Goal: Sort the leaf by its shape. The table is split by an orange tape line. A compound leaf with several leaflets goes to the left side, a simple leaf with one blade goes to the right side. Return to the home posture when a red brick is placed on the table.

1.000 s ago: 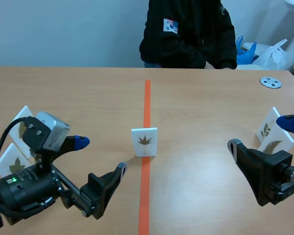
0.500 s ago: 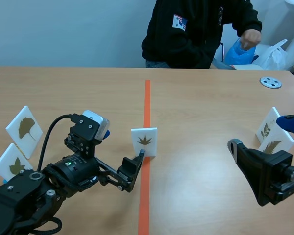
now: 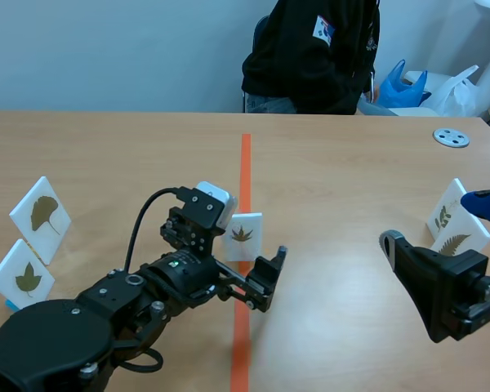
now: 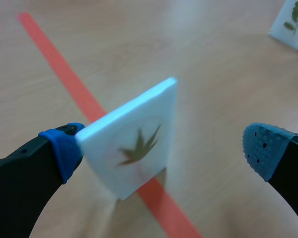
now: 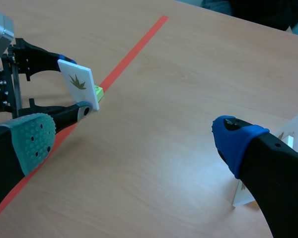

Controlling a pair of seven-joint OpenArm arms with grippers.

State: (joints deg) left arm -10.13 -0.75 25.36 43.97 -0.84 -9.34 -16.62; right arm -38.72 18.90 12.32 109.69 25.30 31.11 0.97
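A white card (image 3: pixel 242 235) bearing a brown leaf with several pointed fingers stands on the orange tape line (image 3: pixel 245 163) at mid-table. My left gripper (image 3: pixel 247 255) is open around it. In the left wrist view the card (image 4: pixel 134 144) sits between the fingers, one blue pad (image 4: pixel 64 148) touching its edge and the other pad (image 4: pixel 263 146) well apart. The right wrist view shows the same card (image 5: pixel 79 83) on a small green base, far ahead of my right gripper (image 5: pixel 134 139). That right gripper (image 3: pixel 431 220) hangs open at the right side, holding nothing.
Two leaf cards (image 3: pixel 39 208) (image 3: pixel 20 275) stand at the left edge and two more (image 3: pixel 447 208) (image 3: pixel 460 243) at the right, beside the right gripper. A metal disc (image 3: pixel 451 137) lies far right. A person (image 3: pixel 318 57) stands across the table.
My left arm has swung from the left side in to the centre card and now has its fingers on either side of it. The person has shifted to the right. The right arm has kept still.
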